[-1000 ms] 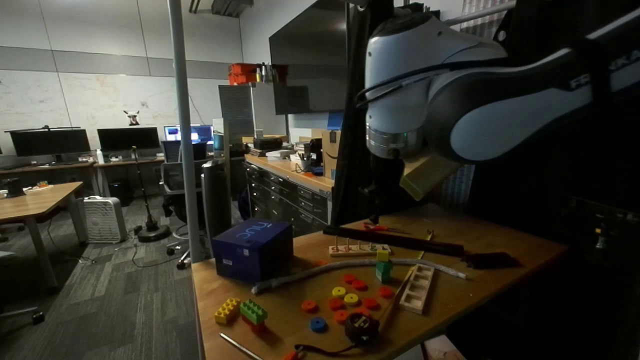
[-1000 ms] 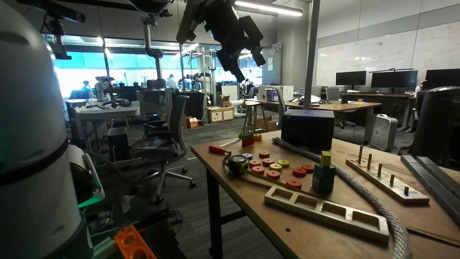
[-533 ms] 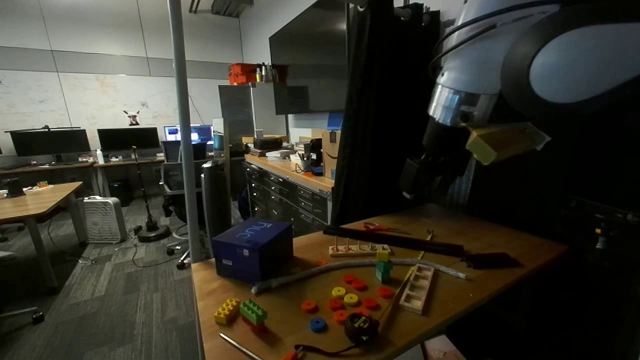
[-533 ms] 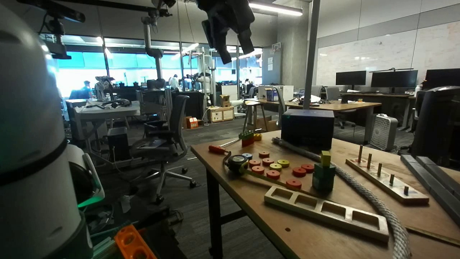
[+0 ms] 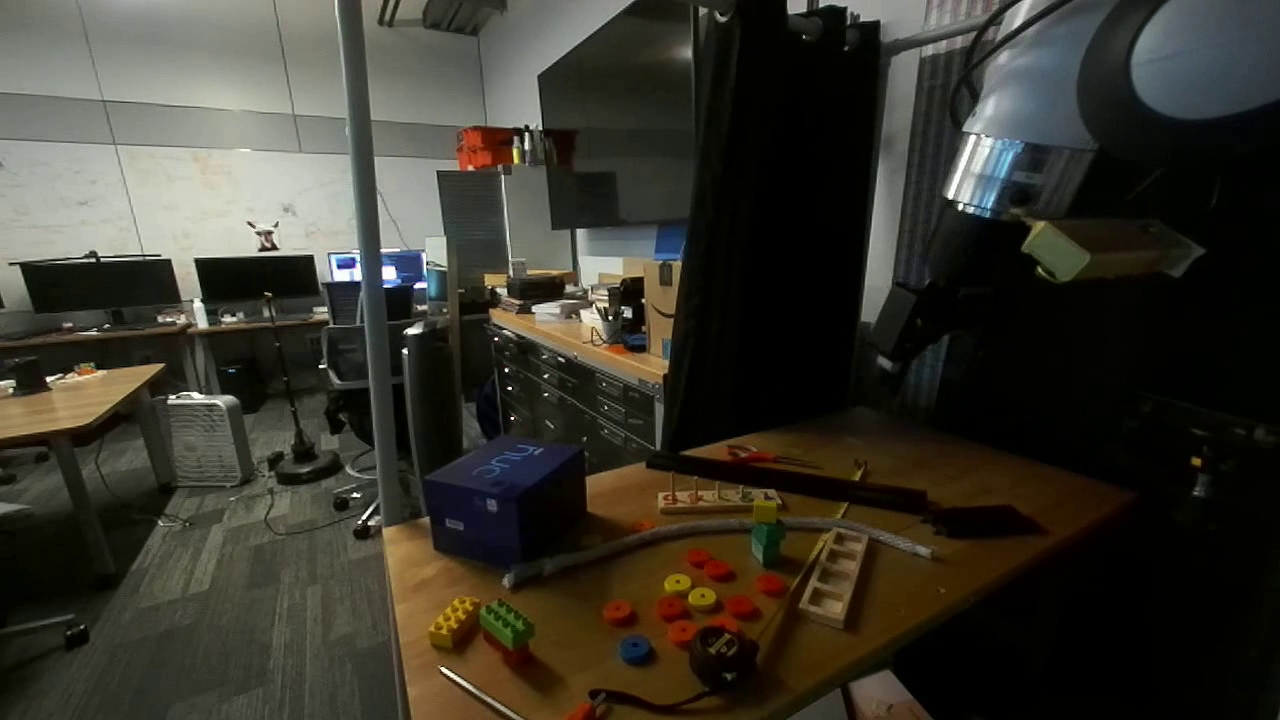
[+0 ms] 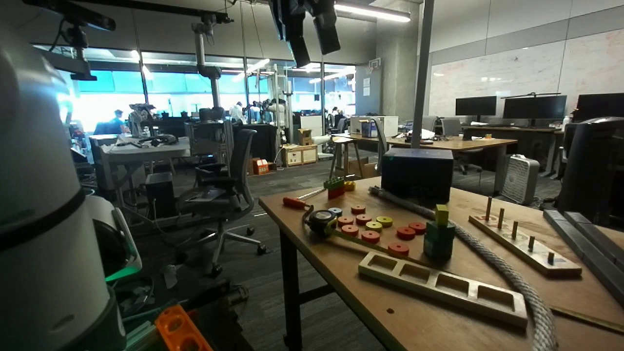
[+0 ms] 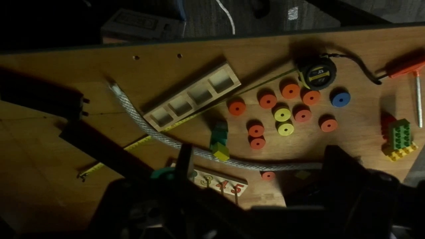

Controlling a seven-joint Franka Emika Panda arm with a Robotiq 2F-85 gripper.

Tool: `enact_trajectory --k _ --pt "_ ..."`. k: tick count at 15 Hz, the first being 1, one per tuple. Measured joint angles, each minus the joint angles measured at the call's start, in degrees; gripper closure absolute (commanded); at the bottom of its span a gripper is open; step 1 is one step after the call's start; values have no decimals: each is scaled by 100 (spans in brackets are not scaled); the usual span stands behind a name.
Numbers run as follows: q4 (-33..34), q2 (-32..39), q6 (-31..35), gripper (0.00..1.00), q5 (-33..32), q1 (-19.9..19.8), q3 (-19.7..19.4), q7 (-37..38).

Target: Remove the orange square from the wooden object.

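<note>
The wooden object, a pale low peg board with coloured numerals (image 5: pixel 718 503), lies at the table's back in an exterior view. It also shows in an exterior view (image 6: pixel 540 256) with bare thin pegs, and partly behind a finger in the wrist view (image 7: pixel 214 179). I see no orange square on it. Several round orange-red discs (image 7: pixel 232 108) with centre holes lie loose on the table. My gripper (image 7: pixel 260 147) is open and empty, with its fingers wide apart. It hangs high above the table in an exterior view (image 6: pixel 316 57), apart from everything.
A four-compartment wooden tray (image 7: pixel 190 99) lies near the table edge. A grey rope (image 7: pixel 239 164) curves across the table. A green block stack with a yellow cube (image 5: pixel 767 545), a tape measure (image 5: pixel 722 655), a blue box (image 5: pixel 505 500) and a black bar (image 5: pixel 790 480) are around.
The arm and gripper have swung to the right in an exterior view, and the gripper has risen. It has stayed open. The things on the table have not moved.
</note>
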Motion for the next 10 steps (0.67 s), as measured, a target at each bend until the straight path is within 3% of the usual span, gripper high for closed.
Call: enact_trajectory --k 4,10 --pt "10 -40 -605 0 3 -285 215 8" --pt "-6 -32 -959 0 12 -339 210 8"
